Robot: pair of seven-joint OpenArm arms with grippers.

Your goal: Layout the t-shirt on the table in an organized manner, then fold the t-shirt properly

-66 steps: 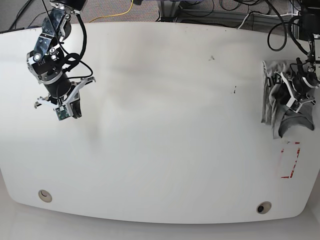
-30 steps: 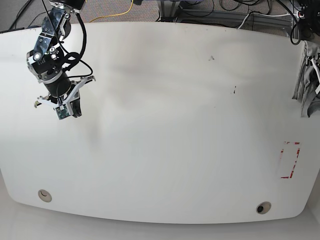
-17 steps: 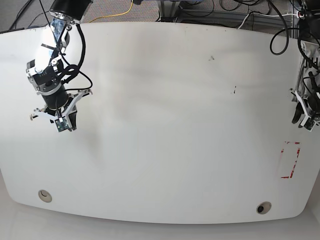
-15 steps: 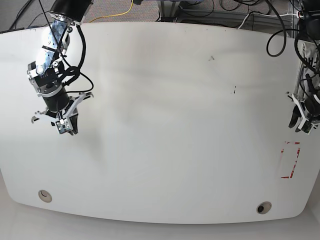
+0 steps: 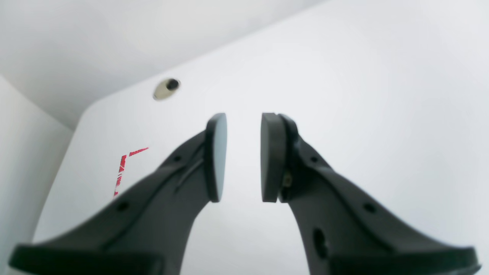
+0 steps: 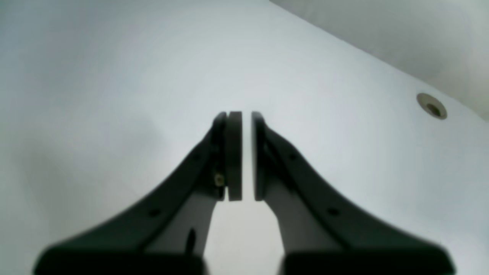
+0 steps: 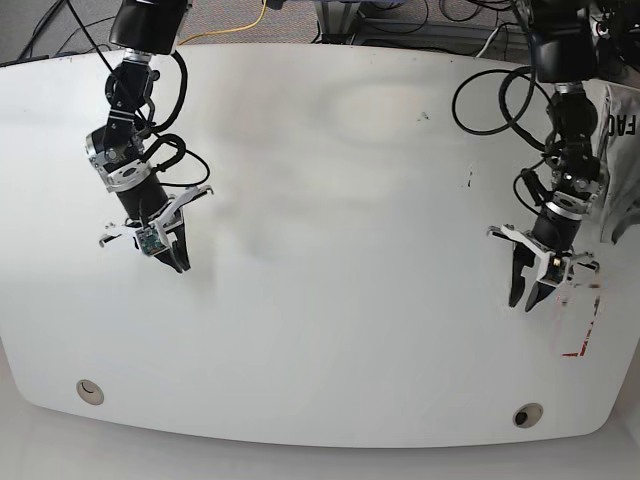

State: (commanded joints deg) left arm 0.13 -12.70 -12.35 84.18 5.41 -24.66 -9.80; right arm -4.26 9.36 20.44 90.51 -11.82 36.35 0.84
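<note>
The grey t-shirt (image 7: 626, 160) is bunched at the far right edge of the white table (image 7: 330, 250), with black letters showing; part of it is cut off by the frame. My left gripper (image 7: 525, 303) hangs over the table left of the shirt, clear of it, just above the red dashed mark (image 7: 580, 325). In the left wrist view it (image 5: 243, 156) is open and empty. My right gripper (image 7: 180, 265) is over the left part of the table. In the right wrist view it (image 6: 246, 156) is almost closed, with only a thin slit, and holds nothing.
One grommet hole (image 7: 90, 391) is near the front left edge and another (image 7: 527, 415) near the front right. Small dark specks (image 7: 468, 180) mark the table. Cables and floor lie beyond the far edge (image 7: 300, 45).
The left gripper has let go of the shirt and moved left over the table near the red mark. The shirt has gone from the table's right end to its very edge. The right gripper moved right and nearer.
</note>
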